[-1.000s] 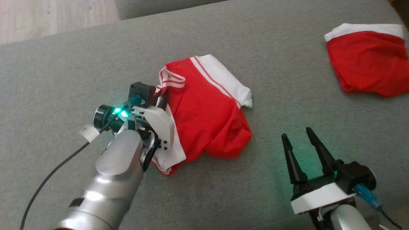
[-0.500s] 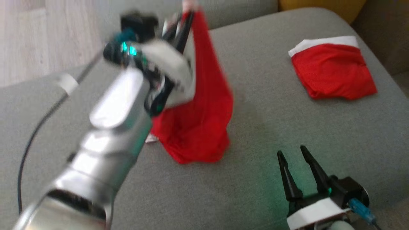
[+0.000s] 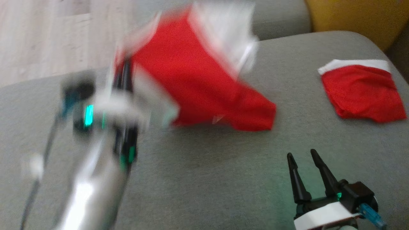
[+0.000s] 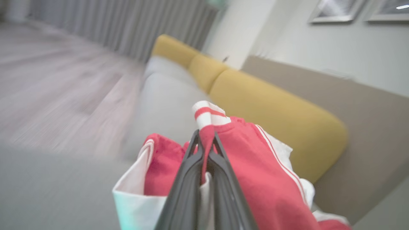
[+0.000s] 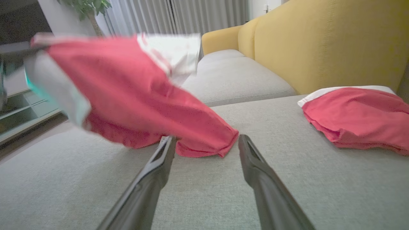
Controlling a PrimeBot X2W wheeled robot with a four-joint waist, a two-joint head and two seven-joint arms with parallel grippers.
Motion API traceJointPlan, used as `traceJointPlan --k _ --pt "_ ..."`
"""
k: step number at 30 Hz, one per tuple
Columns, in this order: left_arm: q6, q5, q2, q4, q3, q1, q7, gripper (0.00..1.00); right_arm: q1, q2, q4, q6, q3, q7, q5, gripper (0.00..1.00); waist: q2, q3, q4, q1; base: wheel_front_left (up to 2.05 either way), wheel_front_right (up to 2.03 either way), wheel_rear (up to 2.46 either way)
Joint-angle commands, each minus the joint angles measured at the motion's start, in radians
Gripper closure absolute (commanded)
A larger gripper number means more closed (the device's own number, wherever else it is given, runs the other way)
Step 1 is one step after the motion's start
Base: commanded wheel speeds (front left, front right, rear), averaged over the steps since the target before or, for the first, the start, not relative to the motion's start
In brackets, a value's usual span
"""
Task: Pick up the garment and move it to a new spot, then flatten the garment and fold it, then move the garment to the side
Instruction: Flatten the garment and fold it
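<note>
The garment (image 3: 198, 76) is a red shirt with white striped sleeves and collar, blurred by motion. It hangs lifted over the grey sofa cushion (image 3: 207, 179), and its lower hem trails down near the cushion. My left gripper (image 3: 123, 73) is shut on its upper edge. In the left wrist view the gripper (image 4: 206, 135) pinches red cloth of the garment (image 4: 255, 172) below the striped collar. My right gripper (image 3: 301, 153) stands open and empty at the lower right. In the right wrist view the gripper (image 5: 207, 139) points at the garment's (image 5: 127, 89) hanging hem.
A second red garment with a white band (image 3: 361, 92) lies flat at the cushion's far right (image 5: 361, 118). A yellow backrest (image 5: 319, 41) rises behind it. Wooden floor (image 3: 38, 38) lies beyond the cushion's far left edge.
My left gripper has lifted the garment off the cushion and swung it up and outward, so the cloth flares to the right. The head camera has shifted. The right gripper stays open.
</note>
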Motion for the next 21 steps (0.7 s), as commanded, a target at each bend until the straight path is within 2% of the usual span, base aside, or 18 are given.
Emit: traceJointPlan --k 1,4,8,14,16,18,19,20,21 --pt "0.003 -0.029 0.042 -0.023 0.052 0.109 -0.043 1.00 -0.011 0.001 -0.037 0.007 0.012 -0.011 -0.006 0.00 0.0000 0.002 0.049 0.0000 0.00 0.00 0.00" --pt "0.004 -0.055 0.043 -0.027 0.071 0.317 -0.091 1.00 0.003 -0.001 -0.040 0.007 -0.006 -0.011 -0.014 0.00 0.0000 0.007 0.099 0.0000 0.00 0.00 0.00" --pt "-0.005 -0.064 0.029 -0.077 0.098 0.513 -0.124 1.00 0.012 -0.004 -0.041 0.007 -0.005 -0.011 -0.021 0.00 0.0000 0.008 0.147 0.0000 0.00 0.00 0.00" --pt "-0.004 -0.009 0.015 -0.205 0.096 0.690 -0.131 1.00 0.013 -0.007 -0.043 0.007 -0.002 -0.011 -0.023 0.00 0.0000 0.008 0.191 0.0000 0.00 0.00 0.00" --pt "-0.005 0.024 0.029 -0.250 0.069 0.722 -0.131 1.00 0.017 -0.008 -0.044 0.007 -0.005 -0.011 -0.023 0.00 0.0000 0.009 0.201 0.0000 0.00 0.00 0.00" --pt "0.014 0.053 0.057 -0.301 0.064 0.732 -0.130 1.00 0.019 -0.010 -0.043 0.007 -0.002 -0.011 -0.023 0.00 0.0000 0.008 0.206 0.0000 0.00 0.00 0.00" --pt "0.024 0.061 0.071 -0.332 0.066 0.729 -0.123 0.57 0.020 -0.010 -0.043 0.007 -0.002 -0.011 -0.024 0.00 0.0000 0.008 0.208 0.0000 0.00 0.00 0.00" --pt "0.034 0.070 0.089 -0.366 0.067 0.721 -0.107 0.00 0.020 -0.010 -0.043 0.007 0.000 -0.011 -0.024 0.00 0.0000 0.008 0.209 0.0000 0.00 0.00 0.00" --pt "0.034 0.070 0.089 -0.366 0.067 0.721 -0.107 0.00 0.020 -0.010 -0.043 0.007 0.000 -0.011 -0.024 0.00 0.0000 0.008 0.209 0.0000 0.00 0.00 0.00"
